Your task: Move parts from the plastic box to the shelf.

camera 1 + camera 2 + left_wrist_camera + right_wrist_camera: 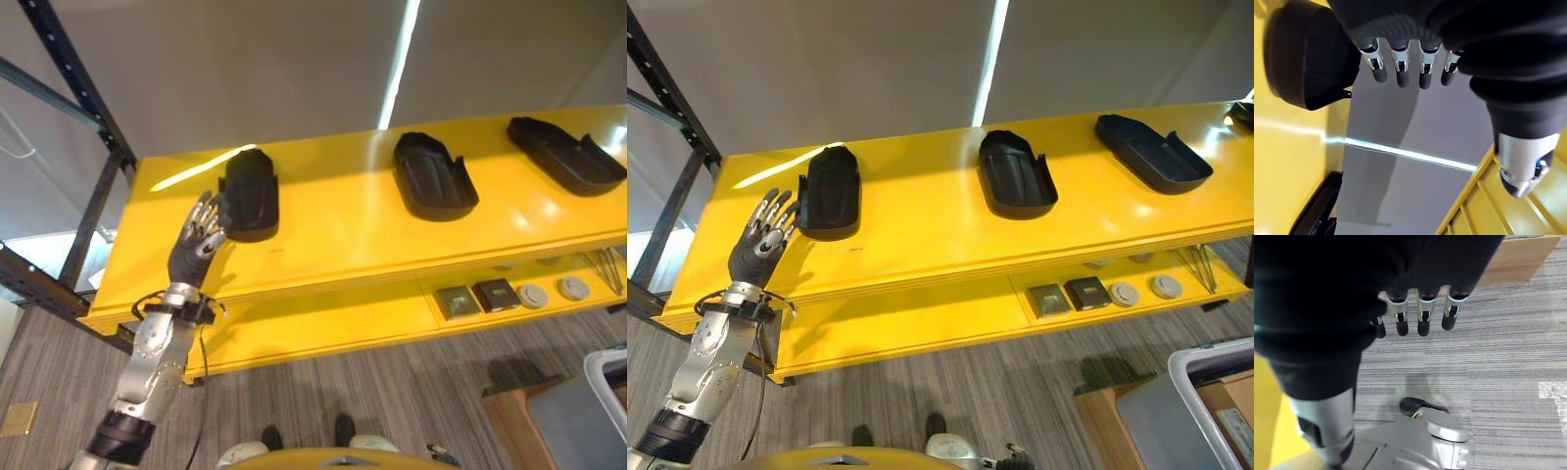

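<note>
Along the top of the yellow shelf point(343, 235) we see four black parts: one near its left end point(250, 194), one at the middle point(434, 174), two toward the right end point(565, 154). Our left hand point(199, 240) hovers just beside the leftmost part, fingers relaxed, grasping nothing. Our right hand point(1415, 313) hangs over the carpet, fingers loose. The plastic box point(1215, 387) sits on the floor in front of the shelf's right part.

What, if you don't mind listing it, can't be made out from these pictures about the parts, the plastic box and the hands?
- Plastic box: cut off by the right eye view's edge; its contents are only partly seen.
- Left hand beside the leftmost black part: contact cannot be told.
- Small items on the lower shelf: too small to identify.
- Right hand: hangs over the floor, holding nothing.
</note>
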Controlling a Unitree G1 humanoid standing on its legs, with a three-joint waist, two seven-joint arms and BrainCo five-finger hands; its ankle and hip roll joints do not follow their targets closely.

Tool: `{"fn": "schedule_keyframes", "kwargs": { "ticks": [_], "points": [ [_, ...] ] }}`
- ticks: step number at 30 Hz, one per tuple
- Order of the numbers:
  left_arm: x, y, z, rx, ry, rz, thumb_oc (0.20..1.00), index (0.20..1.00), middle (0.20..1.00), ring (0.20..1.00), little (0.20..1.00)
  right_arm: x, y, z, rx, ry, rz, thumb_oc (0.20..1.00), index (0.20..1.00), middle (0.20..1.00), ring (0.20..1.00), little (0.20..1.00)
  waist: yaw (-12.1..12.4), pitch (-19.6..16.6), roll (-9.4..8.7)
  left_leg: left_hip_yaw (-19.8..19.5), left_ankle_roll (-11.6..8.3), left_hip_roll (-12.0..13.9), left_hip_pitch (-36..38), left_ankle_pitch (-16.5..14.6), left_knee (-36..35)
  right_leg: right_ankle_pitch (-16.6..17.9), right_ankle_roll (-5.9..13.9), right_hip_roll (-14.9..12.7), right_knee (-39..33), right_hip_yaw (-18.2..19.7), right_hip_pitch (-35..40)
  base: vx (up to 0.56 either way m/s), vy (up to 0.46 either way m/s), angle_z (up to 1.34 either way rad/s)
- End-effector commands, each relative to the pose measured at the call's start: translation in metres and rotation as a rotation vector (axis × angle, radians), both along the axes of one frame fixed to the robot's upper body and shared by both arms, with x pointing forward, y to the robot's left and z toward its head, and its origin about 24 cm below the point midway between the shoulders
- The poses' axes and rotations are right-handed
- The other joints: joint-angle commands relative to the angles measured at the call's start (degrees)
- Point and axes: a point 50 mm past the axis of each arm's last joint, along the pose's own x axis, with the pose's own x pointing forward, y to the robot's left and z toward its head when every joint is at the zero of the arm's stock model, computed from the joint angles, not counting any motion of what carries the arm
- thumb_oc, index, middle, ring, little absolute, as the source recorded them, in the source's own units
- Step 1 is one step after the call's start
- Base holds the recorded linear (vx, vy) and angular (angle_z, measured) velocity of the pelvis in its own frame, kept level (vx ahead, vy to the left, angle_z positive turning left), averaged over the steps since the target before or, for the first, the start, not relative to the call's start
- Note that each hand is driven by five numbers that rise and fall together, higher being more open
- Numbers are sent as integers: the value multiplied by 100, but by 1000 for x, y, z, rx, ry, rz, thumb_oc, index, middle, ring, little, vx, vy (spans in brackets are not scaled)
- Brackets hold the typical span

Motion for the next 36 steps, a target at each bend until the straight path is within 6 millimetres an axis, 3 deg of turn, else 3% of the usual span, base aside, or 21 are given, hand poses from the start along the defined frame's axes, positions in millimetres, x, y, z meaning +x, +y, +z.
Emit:
{"fn": "schedule_keyframes", "kwargs": {
  "ticks": [1,3,6,11,15,19,25,31,32,33,35,36],
  "points": [
    [7,6,19,-85,-96,28,1000,1000,1000,1000,1000,-2,-7,-1,-42,17,-25,1000,1000,1000,1000,1000,57,-86,-53,-136,-274,497,-15,-137,27,-363,398,-405,18,-101,117,-51,18,10],
    [4,19,17,-40,-120,170,1000,1000,1000,1000,1000,-2,-6,-2,-41,20,-23,1000,1000,1000,1000,1000,138,-124,-76,-199,-266,470,-32,-141,31,-356,396,-423,18,-158,128,-42,13,13],
    [2,18,0,-84,-38,70,1000,1000,1000,1000,1000,0,-6,-2,-44,24,-13,1000,1000,1000,1000,1000,233,-141,-100,-259,-271,462,-55,-128,22,-344,402,-440,18,-238,131,-51,9,20],
    [-6,9,-17,427,-45,-76,1000,1000,1000,1000,1000,8,-12,1,-57,29,30,1000,1000,1000,1000,1000,320,-187,-100,-314,-273,448,-104,-104,-11,-311,449,-456,18,-356,95,-40,18,16],
    [-11,-1,-36,402,48,-264,1000,1000,1000,1000,1000,13,-17,4,-70,39,76,1000,1000,1000,1000,1000,316,-225,-69,-311,-260,440,-151,-97,-11,-313,474,-466,18,-391,68,-17,32,7],
    [-20,-15,-49,614,21,-403,1000,1000,1000,1000,1000,15,-19,5,-73,50,103,1000,1000,1000,1000,1000,291,-228,-71,-299,-252,442,-164,-99,-11,-292,486,-463,18,-404,54,-8,13,5],
    [-20,-17,-69,725,125,-421,1000,1000,1000,1000,1000,17,-22,6,-75,68,143,1000,1000,1000,1000,1000,255,-269,-65,-280,-242,440,-193,-106,-11,-293,517,-468,18,-430,32,-1,6,2],
    [-42,8,-133,746,490,-297,1000,1000,1000,1000,1000,16,-20,5,-55,80,143,1000,1000,1000,1000,1000,252,-276,-117,-263,-244,443,-214,-105,-11,-278,527,-465,18,-463,7,-1,-2,1],
    [-44,9,-136,752,502,-292,1000,1000,1000,1000,1000,16,-20,5,-55,81,143,1000,1000,1000,1000,1000,250,-277,-116,-265,-244,441,-215,-106,-11,-278,528,-465,18,-464,6,-11,-26,5],
    [-64,21,-166,718,687,-200,1000,1000,1000,1000,1000,15,-20,5,-48,89,133,1000,1000,1000,1000,1000,266,-267,-143,-280,-239,433,-219,-100,-11,-275,524,-464,18,-480,3,-9,-27,7],
    [-94,36,-198,693,899,-80,1000,1000,1000,1000,1000,13,-17,3,-36,102,113,1000,1000,1000,1000,1000,286,-256,-172,-304,-232,418,-218,-92,-11,-270,526,-466,18,-490,8,-7,-39,4],
    [-120,46,-217,702,1020,-29,1000,1000,1000,1000,1000,10,-13,1,-25,112,100,1000,1000,1000,1000,1000,307,-250,-210,-327,-230,417,-213,-87,-11,-267,525,-469,18,-501,18,4,-41,1]
  ]
}}
